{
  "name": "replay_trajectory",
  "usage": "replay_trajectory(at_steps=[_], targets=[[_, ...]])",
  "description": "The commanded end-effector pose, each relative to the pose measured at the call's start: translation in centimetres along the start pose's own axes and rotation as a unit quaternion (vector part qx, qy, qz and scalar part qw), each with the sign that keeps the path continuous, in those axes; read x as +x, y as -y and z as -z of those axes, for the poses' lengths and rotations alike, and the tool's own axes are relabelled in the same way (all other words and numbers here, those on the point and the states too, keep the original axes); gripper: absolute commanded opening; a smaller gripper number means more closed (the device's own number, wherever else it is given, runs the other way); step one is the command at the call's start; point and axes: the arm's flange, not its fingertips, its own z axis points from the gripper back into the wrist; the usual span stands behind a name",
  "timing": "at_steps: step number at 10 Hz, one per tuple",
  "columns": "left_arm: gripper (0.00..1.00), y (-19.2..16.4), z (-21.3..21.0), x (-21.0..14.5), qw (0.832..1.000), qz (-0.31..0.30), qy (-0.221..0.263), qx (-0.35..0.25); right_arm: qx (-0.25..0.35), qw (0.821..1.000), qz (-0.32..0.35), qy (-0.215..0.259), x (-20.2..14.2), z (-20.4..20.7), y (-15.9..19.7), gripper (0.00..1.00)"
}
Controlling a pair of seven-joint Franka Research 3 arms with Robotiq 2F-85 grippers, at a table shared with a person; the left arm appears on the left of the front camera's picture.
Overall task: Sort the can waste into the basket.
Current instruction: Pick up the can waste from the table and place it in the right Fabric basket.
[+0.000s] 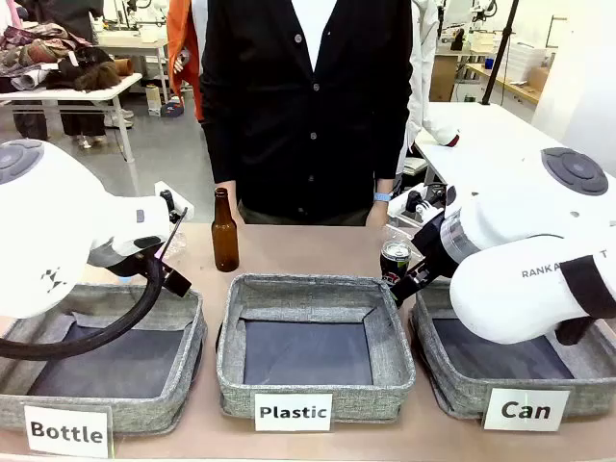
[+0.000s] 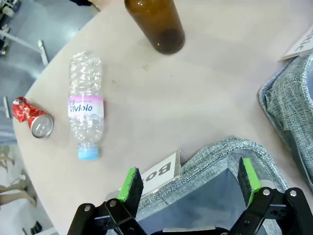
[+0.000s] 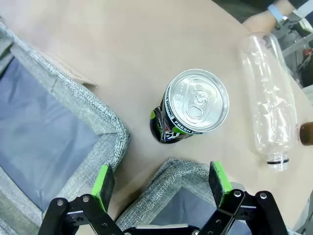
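Observation:
The black can (image 1: 395, 259) stands upright on the table between the Plastic basket (image 1: 313, 289) and the Can basket (image 1: 460, 389). In the right wrist view the black can (image 3: 194, 108) shows its silver top just beyond a corner of the Can basket (image 3: 177, 172). My right gripper (image 3: 161, 182) hangs open over that corner, short of the can. The red can (image 2: 29, 116), crushed, lies on its side near the table's edge. My left gripper (image 2: 190, 182) is open above the Bottle basket (image 2: 215, 154), holding nothing.
A brown glass bottle (image 1: 224, 232) stands behind the baskets. Beside the red can lies a clear plastic bottle (image 2: 86, 105) with a pink label; another clear bottle (image 3: 269, 100) lies past the black can. A person (image 1: 308, 106) stands at the far edge, a wrist (image 3: 274, 13) near the table.

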Motion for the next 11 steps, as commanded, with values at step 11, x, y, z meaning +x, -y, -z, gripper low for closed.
replay_trajectory(at_steps=[11], targets=[[1.00, 0.00, -0.01, 0.00, 1.000, 0.000, 0.000, 0.000, 0.000, 1.000, 0.000, 0.000, 0.00, 0.00, 0.00, 1.00]])
